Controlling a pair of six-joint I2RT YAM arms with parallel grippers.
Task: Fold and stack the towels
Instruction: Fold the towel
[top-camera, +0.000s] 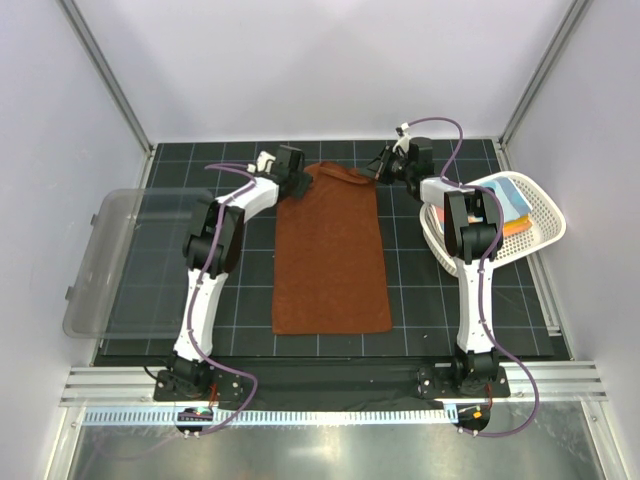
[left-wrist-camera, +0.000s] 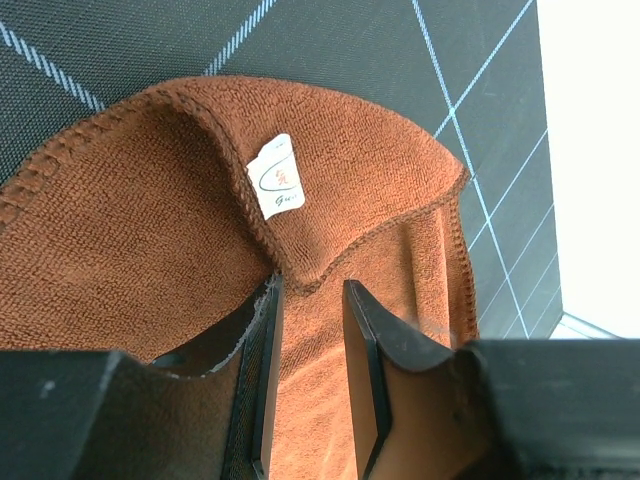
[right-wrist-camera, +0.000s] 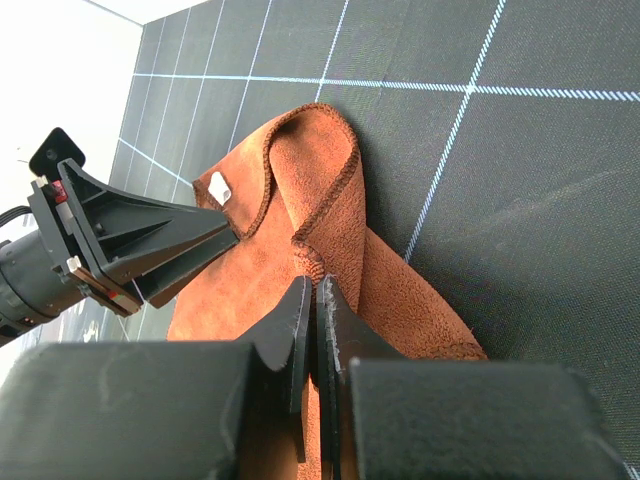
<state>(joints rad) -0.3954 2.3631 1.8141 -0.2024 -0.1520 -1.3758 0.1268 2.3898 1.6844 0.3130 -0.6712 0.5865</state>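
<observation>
1. Closest in, the right gripper (right-wrist-camera: 312, 285) has its jaws closed to a sliver, pinching the hem of the rust-brown towel (top-camera: 330, 250).
2. At the other far corner the left gripper (left-wrist-camera: 308, 285) stands with jaws apart and cloth showing between them (a white label (left-wrist-camera: 278, 175) lies just ahead).
3. Between the arms the towel lies lengthwise on the dark gridded mat (top-camera: 420, 300), its far edge rumpled.
4. On the right, the white basket (top-camera: 548, 215) holds a light blue cloth (top-camera: 505, 188).
</observation>
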